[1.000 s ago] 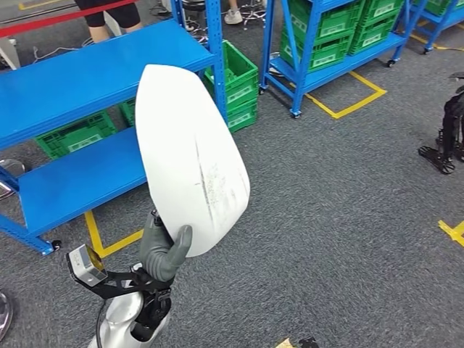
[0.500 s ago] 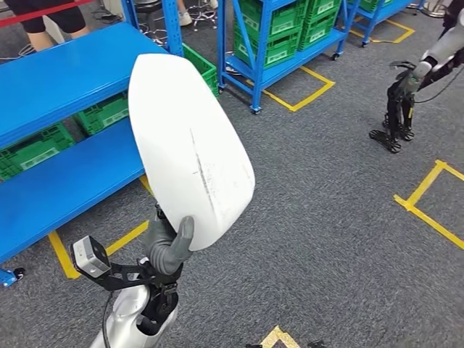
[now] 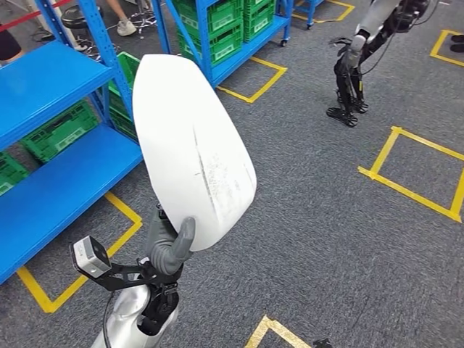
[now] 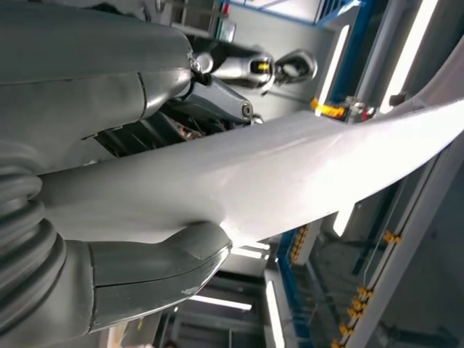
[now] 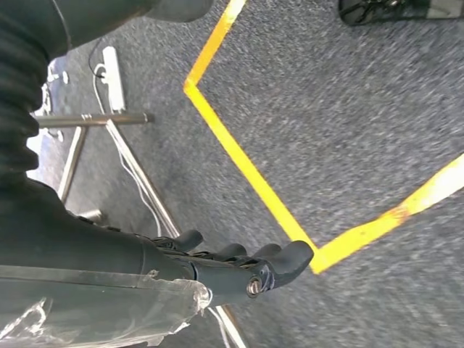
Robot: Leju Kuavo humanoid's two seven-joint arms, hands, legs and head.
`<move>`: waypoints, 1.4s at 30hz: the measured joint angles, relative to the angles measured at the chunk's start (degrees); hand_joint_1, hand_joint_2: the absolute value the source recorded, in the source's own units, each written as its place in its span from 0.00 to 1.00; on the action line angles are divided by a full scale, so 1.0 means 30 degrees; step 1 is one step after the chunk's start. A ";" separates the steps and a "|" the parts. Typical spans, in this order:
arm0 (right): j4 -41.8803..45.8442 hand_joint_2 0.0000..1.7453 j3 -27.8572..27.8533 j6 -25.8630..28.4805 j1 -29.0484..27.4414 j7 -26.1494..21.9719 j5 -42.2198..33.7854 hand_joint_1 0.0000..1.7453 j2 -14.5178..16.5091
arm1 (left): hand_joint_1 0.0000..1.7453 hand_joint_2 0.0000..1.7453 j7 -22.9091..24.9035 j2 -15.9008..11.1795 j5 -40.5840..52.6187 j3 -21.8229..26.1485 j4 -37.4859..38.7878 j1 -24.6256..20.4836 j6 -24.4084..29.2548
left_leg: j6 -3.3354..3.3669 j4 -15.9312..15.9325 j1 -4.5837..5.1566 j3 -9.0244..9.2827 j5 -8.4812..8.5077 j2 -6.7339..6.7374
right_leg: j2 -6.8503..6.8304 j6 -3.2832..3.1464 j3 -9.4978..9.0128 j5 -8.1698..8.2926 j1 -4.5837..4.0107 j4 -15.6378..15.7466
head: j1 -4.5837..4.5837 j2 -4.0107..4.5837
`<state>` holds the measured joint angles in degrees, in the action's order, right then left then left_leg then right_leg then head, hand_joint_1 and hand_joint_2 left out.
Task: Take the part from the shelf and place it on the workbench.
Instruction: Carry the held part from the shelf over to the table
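Part [image 3: 191, 145] sits upright in my left hand [image 3: 167, 246], thumb clamped on its lower edge — right hand [image 5: 241, 264] hangs slack, grasping nothing. Carrying well means a firm grip and a level wrist — workbench top unseen.

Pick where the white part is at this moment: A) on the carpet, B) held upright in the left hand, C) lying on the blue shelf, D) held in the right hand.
B: the left hand grips the lower edge of the white part, holding it above the carpet.
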<state>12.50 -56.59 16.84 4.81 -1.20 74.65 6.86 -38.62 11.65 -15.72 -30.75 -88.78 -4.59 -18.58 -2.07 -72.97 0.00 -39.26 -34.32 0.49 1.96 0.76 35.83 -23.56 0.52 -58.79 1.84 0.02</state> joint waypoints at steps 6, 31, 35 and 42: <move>0.0005 1.00 0.0000 -0.0031 -0.0004 -0.0035 0.0215 0.00 0.0002 | 0.94 1.00 0.0027 -0.0035 0.0055 0.0018 0.0023 -0.0027 0.0016 | 0.0123 0.4619 -0.0261 0.2032 0.2683 -0.1666 | 0.1541 0.0422 0.0199 0.0154 0.0064 -0.0100 | -0.0056 0.0000; 0.0005 1.00 -0.0029 -0.0295 -0.0001 0.0346 0.0186 0.00 0.0100 | 0.94 1.00 0.0364 0.0239 -0.0240 0.0337 0.0093 0.0050 0.0342 | 0.0028 -0.0248 -0.0017 -0.0084 -0.0060 -0.0031 | 0.0138 0.0072 0.0032 -0.0036 0.0060 -0.0022 | 0.0027 0.0000; 0.0007 1.00 -0.0036 -0.0306 -0.0042 0.0366 0.0216 0.00 0.0153 | 0.94 1.00 0.0364 0.0235 -0.0240 0.0350 0.0107 0.0057 0.0344 | -0.0113 0.3059 -0.0283 0.1308 0.2257 -0.0902 | 0.1178 0.0332 0.0071 0.0017 0.0188 -0.0109 | -0.0005 0.0000; 0.0007 1.00 -0.0038 -0.0359 -0.0236 0.0430 0.0353 0.00 0.0144 | 0.94 1.00 0.0393 0.0359 -0.0273 0.0386 0.0115 0.0138 0.0379 | 0.0719 0.4885 -0.0382 0.2098 0.2650 -0.0897 | 0.0762 0.1076 0.0943 -0.0274 0.0229 -0.0873 | 0.0022 0.0000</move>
<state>12.52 -56.70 15.76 4.11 0.09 75.71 7.29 -37.44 12.73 -16.53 -29.59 -88.43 -4.18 -17.44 0.09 -58.31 -1.14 -32.97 -26.37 -2.21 4.24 3.99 38.66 -24.38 1.21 -61.41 1.91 0.02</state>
